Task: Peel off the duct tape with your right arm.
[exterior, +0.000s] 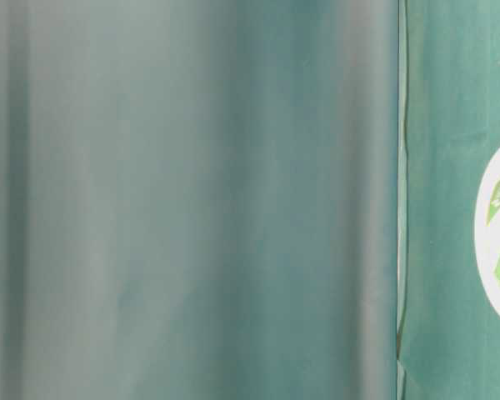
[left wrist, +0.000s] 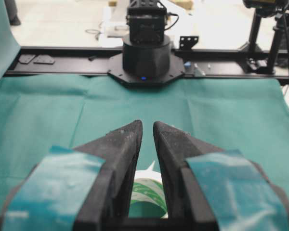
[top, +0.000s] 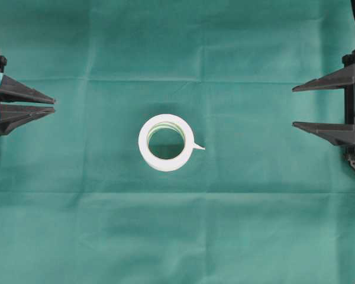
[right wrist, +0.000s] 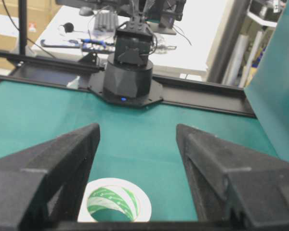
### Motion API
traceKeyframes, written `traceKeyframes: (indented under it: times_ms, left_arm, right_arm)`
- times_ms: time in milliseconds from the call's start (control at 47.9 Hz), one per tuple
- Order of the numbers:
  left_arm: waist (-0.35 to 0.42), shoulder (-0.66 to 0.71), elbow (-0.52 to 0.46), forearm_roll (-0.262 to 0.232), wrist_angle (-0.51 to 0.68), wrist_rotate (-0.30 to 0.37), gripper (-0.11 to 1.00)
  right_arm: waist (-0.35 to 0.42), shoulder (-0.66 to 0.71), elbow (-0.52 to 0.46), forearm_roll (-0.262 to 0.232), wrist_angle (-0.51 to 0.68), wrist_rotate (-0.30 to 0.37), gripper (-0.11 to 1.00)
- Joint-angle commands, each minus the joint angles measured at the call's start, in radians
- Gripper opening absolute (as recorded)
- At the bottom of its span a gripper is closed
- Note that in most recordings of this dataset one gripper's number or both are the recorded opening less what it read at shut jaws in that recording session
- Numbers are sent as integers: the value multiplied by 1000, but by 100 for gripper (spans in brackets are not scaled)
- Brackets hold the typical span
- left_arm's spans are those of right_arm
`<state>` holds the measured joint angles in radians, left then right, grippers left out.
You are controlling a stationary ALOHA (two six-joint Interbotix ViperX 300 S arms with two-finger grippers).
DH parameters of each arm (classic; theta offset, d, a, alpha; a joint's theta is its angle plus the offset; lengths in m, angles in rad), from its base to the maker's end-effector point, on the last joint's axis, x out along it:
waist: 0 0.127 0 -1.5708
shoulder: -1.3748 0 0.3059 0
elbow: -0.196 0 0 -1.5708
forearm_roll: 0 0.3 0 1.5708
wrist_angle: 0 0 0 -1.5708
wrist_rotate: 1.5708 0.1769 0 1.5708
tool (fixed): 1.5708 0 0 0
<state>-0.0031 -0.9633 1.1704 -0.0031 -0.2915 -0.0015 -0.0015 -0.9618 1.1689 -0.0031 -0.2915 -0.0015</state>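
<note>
A: The tape [top: 165, 142] lies flat mid-cloth [top: 254, 225], hole up, its tab [top: 198, 147] pointing toward the right gripper [top: 294, 107].

B: Then come in low from that side and pinch only the tab (not the roll). Jaws?

A: Right spread wide, empty, well away. Left gripper [top: 52, 105] nearly closed, a slit between its tips, holding nothing.

No text, number or brand can be read; the wide white duct tape roll [top: 165, 142] bears green printing inside its core, too small to read.
</note>
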Motion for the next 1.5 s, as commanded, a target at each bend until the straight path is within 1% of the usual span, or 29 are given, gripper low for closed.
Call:
traceKeyframes:
  times_ms: [0,21,42,63,125,167,230,313,396,459,501,563,605,647,689,751,793,814,918,1001,1043,1210,1481]
  left_arm:
    - [-6,0,29,-5,-23,14,24]
    - [-6,0,32,-5,-28,14,24]
    - [-8,0,37,-5,-32,11,22]
    - [-9,0,41,-5,-37,11,17]
    - [-15,0,52,-5,-48,9,5]
    - [-17,0,58,-6,-51,9,1]
    - [-18,2,63,-6,-52,8,0]
    - [-18,6,61,-6,-52,8,0]
    - [-18,12,52,-6,-52,5,0]
    - [-18,17,48,-11,-54,-5,0]
    - [-18,23,46,-11,-52,-11,1]
    - [-18,28,44,-11,-57,-15,1]
    - [-18,31,46,-11,-64,-15,1]
    - [-20,32,51,-11,-75,-15,6]
    - [-20,34,55,-11,-86,-14,14]
    - [-21,34,61,-11,-98,-12,29]
    - [-21,32,61,-11,-97,-12,41]
    - [-20,34,61,-11,-97,-12,49]
    - [-21,34,60,-11,-101,-11,79]
    - [-21,35,52,-11,-103,-9,96]
    - [-20,41,46,-11,-110,-9,98]
    - [-23,112,15,-11,-164,-9,98]
    - [-34,324,-89,-11,-270,-9,98]
  right_arm:
    - [-5,8,3,5,-6,8,24]
    - [-5,9,6,5,-6,8,24]
    - [-5,9,9,5,-5,9,22]
    - [-5,9,12,5,-3,11,17]
    - [-6,15,21,2,3,14,5]
    - [-5,17,28,2,5,14,-1]
    - [-5,18,37,0,2,14,-7]
    - [-5,18,46,-2,0,14,-9]
    - [-5,18,51,-2,-3,14,-5]
    - [-5,18,54,-2,-9,14,3]
    - [-5,18,55,-2,-12,14,9]
    - [-5,18,57,-2,-18,14,23]
    - [-5,18,57,-3,-21,14,35]
    - [-5,18,57,-2,-21,14,48]
    - [-5,18,58,-2,-20,14,61]
    - [-5,18,60,-3,-20,14,79]
    - [-5,18,60,-2,-21,14,86]
    - [-5,18,61,-2,-21,14,87]
    - [-5,18,61,-2,-20,14,87]
    - [-5,18,61,-3,-21,14,87]
    - [-5,18,61,-2,-21,14,87]
    - [-5,18,61,-2,-26,14,87]
    - [-6,18,61,-3,-29,14,87]
